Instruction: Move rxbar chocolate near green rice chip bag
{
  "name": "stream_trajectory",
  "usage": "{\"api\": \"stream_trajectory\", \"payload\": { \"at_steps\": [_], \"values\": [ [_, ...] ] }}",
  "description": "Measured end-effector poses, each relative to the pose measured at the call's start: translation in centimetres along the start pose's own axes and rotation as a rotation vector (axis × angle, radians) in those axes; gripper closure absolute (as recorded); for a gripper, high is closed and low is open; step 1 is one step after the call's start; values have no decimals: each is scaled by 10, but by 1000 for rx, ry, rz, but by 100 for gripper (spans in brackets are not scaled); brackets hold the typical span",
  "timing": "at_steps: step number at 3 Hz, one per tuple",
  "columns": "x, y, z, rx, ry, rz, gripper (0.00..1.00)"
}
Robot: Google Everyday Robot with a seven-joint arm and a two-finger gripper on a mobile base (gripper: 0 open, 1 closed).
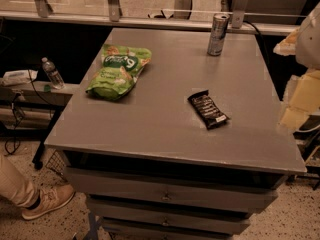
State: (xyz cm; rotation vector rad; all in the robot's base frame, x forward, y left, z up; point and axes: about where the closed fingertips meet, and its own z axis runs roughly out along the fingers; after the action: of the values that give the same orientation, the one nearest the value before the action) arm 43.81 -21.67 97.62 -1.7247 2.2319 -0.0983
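On the desk [150, 134] a green rice chip bag [119, 70] with an unreadable white logo lies left, the rxbar chocolate [208, 109] well apart right of centre, a silver can [218, 34] behind it, and the pale end effector [302, 99] at the right edge, open or closed I cannot tell.

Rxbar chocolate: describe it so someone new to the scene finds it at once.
On the grey drawer table, look at the right-centre of the top, between the green rice chip bag on the left and the gripper off the right edge. The rxbar chocolate lies flat there: small, black, glossy, white lettering, unlike the upright silver can at the back.
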Motion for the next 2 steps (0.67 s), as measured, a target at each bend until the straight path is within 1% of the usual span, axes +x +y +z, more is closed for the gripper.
{"api": "stream_trajectory", "payload": {
  "at_steps": [1, 2],
  "values": [
    [0, 0, 0, 0, 0, 0, 0],
    [-1, -3, 10, 24, -30, 91, 0]
  ]
}}
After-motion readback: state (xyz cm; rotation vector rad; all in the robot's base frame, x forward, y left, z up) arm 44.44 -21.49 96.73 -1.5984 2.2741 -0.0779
